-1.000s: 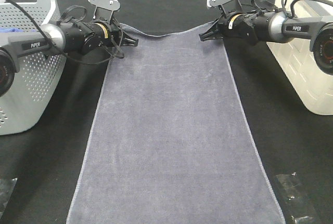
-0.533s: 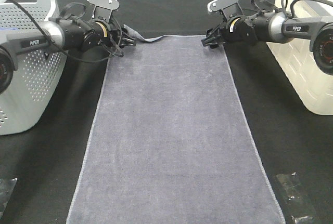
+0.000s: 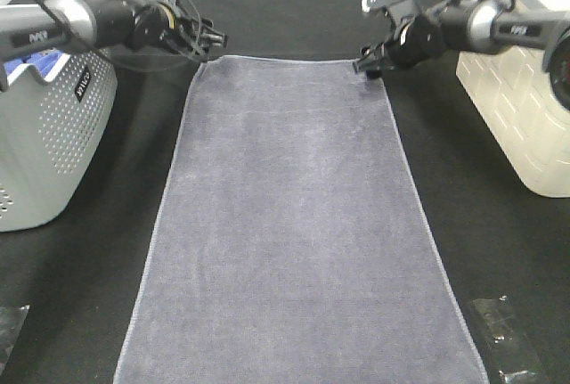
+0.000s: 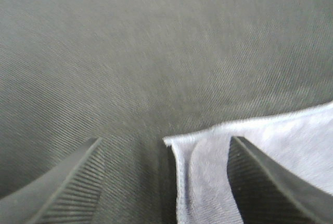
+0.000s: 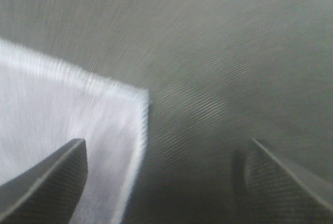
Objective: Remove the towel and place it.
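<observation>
Now I see the long grey-lavender microfibre towel with its thin stitched hem [image 3: 298,232] lying flat and spread out on the black cloth-covered tabletop [image 3: 508,259], running lengthwise from the far edge near both arms down to the near edge of the high view. My left gripper [image 3: 210,38] sits just beyond the towel's far left corner, and in the left wrist view its two ribbed dark fingers [image 4: 73,180] stand apart, with the towel's corner [image 4: 208,151] lying on the tabletop between them and not pinched by either. My right gripper [image 3: 367,65] sits at the far right corner; in the right wrist view its fingers [image 5: 49,177] are likewise spread wide, the pale towel corner [image 5: 67,109] lying flat near one finger while bare black fabric shows between them. That view is blurred, so I cannot tell whether a fingertip touches the cloth. On the left of the high view stands a grey perforated plastic basket [image 3: 53,143], with a bit of bright blue cloth [image 3: 27,65] showing inside it behind the left arm. On the right stands a cream-white plastic bin with a brick-like pattern [image 3: 521,108], partly behind the right arm. Both containers stand apart from the towel, with bare tabletop between.
</observation>
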Motion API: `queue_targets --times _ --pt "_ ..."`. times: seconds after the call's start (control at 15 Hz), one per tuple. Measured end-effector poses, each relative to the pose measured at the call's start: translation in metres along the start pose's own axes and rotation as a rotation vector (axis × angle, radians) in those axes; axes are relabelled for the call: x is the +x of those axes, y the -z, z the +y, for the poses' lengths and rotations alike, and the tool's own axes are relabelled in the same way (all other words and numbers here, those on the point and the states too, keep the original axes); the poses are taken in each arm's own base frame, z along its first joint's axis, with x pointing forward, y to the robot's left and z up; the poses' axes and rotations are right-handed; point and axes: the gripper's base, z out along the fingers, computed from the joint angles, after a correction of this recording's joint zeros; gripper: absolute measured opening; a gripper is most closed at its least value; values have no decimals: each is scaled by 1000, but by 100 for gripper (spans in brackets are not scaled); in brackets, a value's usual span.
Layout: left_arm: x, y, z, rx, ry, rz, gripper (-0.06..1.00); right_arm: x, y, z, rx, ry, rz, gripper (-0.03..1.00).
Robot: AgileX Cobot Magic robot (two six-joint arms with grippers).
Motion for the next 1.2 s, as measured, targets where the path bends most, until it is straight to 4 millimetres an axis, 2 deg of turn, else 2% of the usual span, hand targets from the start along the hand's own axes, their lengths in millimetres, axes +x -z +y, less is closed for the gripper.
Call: queue_targets --times 0.27,0.33,0.47,0.67,0.8,1.0,1.07,1.2 --pt "-35 26 -13 5 -11 -30 65 -56 54 -13 -18 -131 -111 78" --pt "-54 40 -16 11 -10 -71 65 -75 76 -18 -21 -157 -160 78" --pt "-84 64 -13 5 -2 -118 65 -100 109 -25 -27 -191 -217 78" --pt "-128 118 -4 -48 36 -93 65 -123 160 -34 -31 -218 -200 78" --pt "-143 156 6 -105 70 13 65 -127 190 -38 -35 -225 -119 78" --pt "-153 219 21 -188 43 245 65 -119 237 -41 -43 -227 119 78" --pt "-153 236 24 -206 40 319 65 -115 251 -42 -46 -226 200 78" --pt "-161 261 27 -200 28 335 65 -105 275 -43 -53 -218 356 78"
